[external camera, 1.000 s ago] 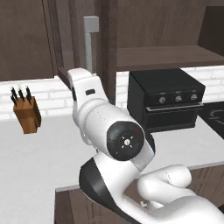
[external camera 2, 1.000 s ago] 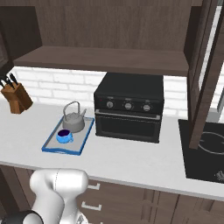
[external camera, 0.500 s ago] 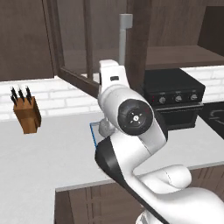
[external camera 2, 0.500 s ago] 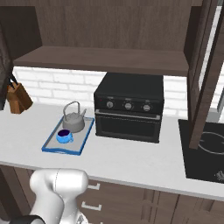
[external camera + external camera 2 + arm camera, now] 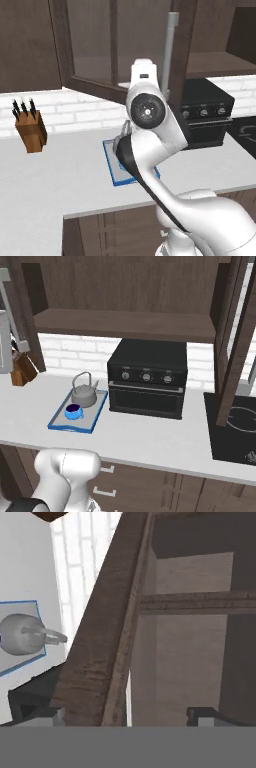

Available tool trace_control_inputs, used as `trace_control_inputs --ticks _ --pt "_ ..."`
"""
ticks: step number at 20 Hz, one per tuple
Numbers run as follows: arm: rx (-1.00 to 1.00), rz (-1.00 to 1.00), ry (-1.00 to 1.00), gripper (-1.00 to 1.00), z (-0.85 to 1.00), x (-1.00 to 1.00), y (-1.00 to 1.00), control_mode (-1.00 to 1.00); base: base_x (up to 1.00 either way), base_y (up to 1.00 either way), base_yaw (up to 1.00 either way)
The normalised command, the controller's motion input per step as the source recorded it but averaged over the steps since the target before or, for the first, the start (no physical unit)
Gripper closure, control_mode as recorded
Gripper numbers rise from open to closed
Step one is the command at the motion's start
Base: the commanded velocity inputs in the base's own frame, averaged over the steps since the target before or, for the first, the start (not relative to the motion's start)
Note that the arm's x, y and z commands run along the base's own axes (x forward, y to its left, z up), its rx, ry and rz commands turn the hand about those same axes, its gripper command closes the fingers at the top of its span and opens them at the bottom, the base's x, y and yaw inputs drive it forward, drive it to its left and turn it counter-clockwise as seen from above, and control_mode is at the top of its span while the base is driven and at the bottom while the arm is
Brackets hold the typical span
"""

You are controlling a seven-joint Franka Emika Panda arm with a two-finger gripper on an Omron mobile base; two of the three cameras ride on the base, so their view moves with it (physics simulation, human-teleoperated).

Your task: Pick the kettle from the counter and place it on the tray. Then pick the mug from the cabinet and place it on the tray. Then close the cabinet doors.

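one kettle [image 5: 84, 393], one mug [image 5: 73, 412], one tray [image 5: 61, 421]

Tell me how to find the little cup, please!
Look at the black oven sitting on the white counter. Right beside it lies a flat tray with a blue rim, and two things stand on it. The mug is the small bright-blue one with a dark inside, at the front, next to the bigger grey kettle with the tall arched handle.

1. White brick wall [image 5: 70, 353] runs behind the worktop.
2. Black oven [image 5: 147, 378] stands against that wall.
3. Knife block [image 5: 31, 130] sits at the left.
4. Black hob [image 5: 235, 428] lies right of the oven.
5. Brown drawer fronts [image 5: 150, 488] below.
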Motion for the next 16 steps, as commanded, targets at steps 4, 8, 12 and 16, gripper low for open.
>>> trace_control_inputs --ticks 4,8,12,16 --pt "0.0 -0.15 0.06 -1.0 0.0 0.75 -0.55 -1.0 0.0 0.0 0.0" --pt "0.0 -0.07 0.11 -1.0 0.0 0.77 -0.57 -1.0 0.0 0.0 0.0" --pt "0.0 -0.01 0.09 -1.0 0.0 0.65 -0.51 -1.0 0.0 0.0 0.0" --pt "0.0 0.0 0.04 -1.0 0.0 0.47 -0.49 -1.0 0.0 0.0 0.0"
